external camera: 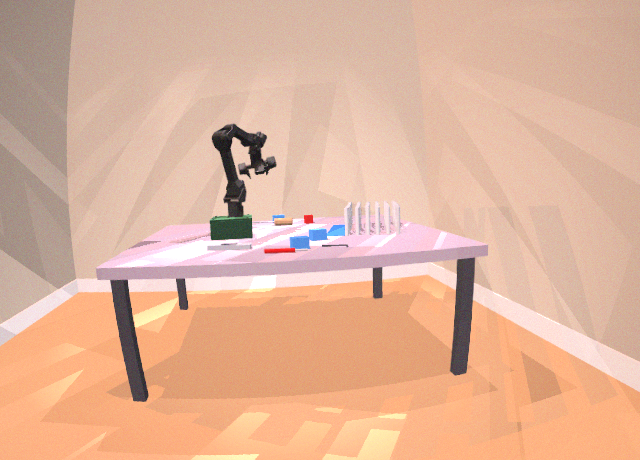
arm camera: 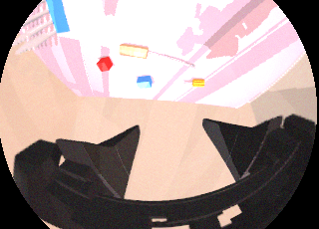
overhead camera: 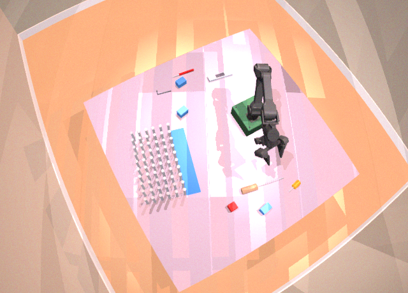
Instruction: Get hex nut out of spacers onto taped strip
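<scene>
My gripper (overhead camera: 275, 160) (external camera: 257, 175) (arm camera: 171, 125) is open and empty, high above the table. The standing spacers (overhead camera: 169, 128) (external camera: 347, 220) are upright in rows. The blue taped strip (overhead camera: 191, 171) (external camera: 337, 230) (arm camera: 59, 12) lies along their near side. I cannot make out the nut. A wooden-handled tool (overhead camera: 249, 188) (external camera: 283, 221) (arm camera: 134, 51) with a long thin shaft lies below the gripper in the top view. A dark bent hook (overhead camera: 163, 92) (external camera: 334, 245), a red-handled tool (overhead camera: 186, 72) (external camera: 279, 250) and a small yellow-handled tool (overhead camera: 296, 184) (arm camera: 198, 83) also lie on the table.
A green block (overhead camera: 243, 117) (external camera: 231, 228) stands at the arm's base. A flat pale tool (overhead camera: 212, 78) (external camera: 230, 247) lies beyond it. Blue blocks (overhead camera: 180, 82) (overhead camera: 182, 111) lie near the hook; a red block (overhead camera: 232, 206) (arm camera: 105, 64) and light-blue block (overhead camera: 265, 208) (arm camera: 145, 82) lie near the wooden-handled tool.
</scene>
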### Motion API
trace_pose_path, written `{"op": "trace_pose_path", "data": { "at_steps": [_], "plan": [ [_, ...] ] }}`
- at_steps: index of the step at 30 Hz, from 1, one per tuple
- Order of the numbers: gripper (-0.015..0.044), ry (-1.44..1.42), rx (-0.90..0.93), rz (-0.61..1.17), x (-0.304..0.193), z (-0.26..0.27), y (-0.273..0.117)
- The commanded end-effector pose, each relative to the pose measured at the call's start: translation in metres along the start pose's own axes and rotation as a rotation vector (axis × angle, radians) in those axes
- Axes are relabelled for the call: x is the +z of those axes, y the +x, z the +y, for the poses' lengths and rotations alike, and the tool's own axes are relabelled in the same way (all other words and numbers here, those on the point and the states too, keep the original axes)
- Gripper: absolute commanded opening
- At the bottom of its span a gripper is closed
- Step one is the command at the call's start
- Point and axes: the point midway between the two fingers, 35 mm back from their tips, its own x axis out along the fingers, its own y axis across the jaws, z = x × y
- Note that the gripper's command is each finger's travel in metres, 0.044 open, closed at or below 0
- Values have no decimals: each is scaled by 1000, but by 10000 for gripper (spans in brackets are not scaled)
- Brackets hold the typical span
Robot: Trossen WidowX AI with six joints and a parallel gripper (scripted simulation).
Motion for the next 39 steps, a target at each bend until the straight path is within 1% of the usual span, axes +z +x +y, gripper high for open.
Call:
{"op": "trace_pose_path", "data": {
  "at_steps": [1,2,5,9,14,19,24,29,34,39],
  "plan": [
    [426,-13,8,-1,1,2,1],
    [440,-51,32,-6,4,10,3],
    [440,-269,165,-59,24,52,11],
    [440,-569,322,-202,61,108,12],
    [440,-798,405,-358,93,147,7],
    [440,-998,445,-529,125,178,-4],
    [440,-1182,444,-726,159,204,-19],
    [440,-1347,395,-937,195,225,-38],
    [440,-1489,293,-1155,231,239,-61],
    [440,-1606,134,-1366,268,247,-86]
  ]
}}
